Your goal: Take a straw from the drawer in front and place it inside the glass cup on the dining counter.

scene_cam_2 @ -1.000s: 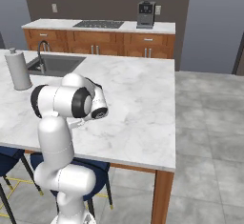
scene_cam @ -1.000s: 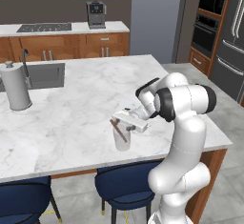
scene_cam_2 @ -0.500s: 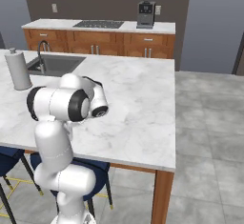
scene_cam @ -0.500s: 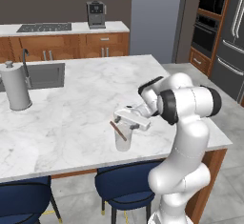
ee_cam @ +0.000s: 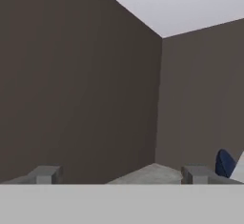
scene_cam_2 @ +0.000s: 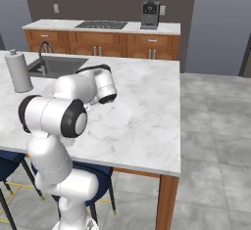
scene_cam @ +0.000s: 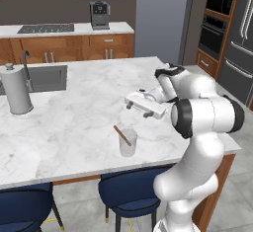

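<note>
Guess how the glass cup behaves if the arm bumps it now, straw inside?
The glass cup looks small and light, so it would probably slide on the smooth dining counter. The straw leans past its rim and could shift.

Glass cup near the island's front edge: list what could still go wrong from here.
1. The straw leans steeply in the glass cup, its top well past the rim; it could tip out if jostled.
2. The open hand hangs close above and just beyond the cup; a careless swing of the arm might clip the straw.
3. The cup stands near the front edge of the dining counter, above the stools; a knock could send it off.
</note>
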Available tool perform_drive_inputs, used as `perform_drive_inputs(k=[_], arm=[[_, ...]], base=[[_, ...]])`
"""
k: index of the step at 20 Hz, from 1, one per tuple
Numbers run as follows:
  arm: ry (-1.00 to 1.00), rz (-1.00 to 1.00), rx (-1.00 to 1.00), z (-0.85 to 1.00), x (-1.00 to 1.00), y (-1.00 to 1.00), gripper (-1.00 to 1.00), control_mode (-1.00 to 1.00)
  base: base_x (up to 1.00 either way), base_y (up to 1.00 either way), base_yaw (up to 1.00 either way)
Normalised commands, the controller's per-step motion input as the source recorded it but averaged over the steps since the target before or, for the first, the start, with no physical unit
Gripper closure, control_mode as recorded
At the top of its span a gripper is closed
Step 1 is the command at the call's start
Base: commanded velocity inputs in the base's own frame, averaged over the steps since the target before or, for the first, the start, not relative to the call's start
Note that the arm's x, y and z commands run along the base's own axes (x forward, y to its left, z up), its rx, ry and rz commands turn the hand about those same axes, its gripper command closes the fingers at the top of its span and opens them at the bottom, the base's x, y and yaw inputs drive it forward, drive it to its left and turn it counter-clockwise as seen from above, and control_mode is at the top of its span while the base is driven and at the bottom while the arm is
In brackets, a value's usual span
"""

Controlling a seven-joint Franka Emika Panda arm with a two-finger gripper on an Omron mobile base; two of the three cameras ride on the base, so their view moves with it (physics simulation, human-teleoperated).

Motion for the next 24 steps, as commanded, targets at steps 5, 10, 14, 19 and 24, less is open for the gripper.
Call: perform_drive_inputs(k=[5,10,14,19,24], arm=[[-0.57,0.0,-0.16,0.81,-0.52,-0.03,-1.0,-1.0],[-0.77,0.0,-0.27,0.65,-0.87,0.0,-1.0,-1.0],[-0.69,0.01,-0.26,0.51,-0.93,0.0,-1.0,-1.0],[-0.58,0.02,-0.21,0.29,-0.99,0.0,-1.0,-1.0],[-0.47,0.01,-0.14,0.14,-0.97,0.0,-1.0,-1.0]], base=[[0.0,0.0,0.0],[0.0,0.0,0.0],[0.0,0.0,0.0],[0.0,0.0,0.0],[0.0,0.0,0.0]])
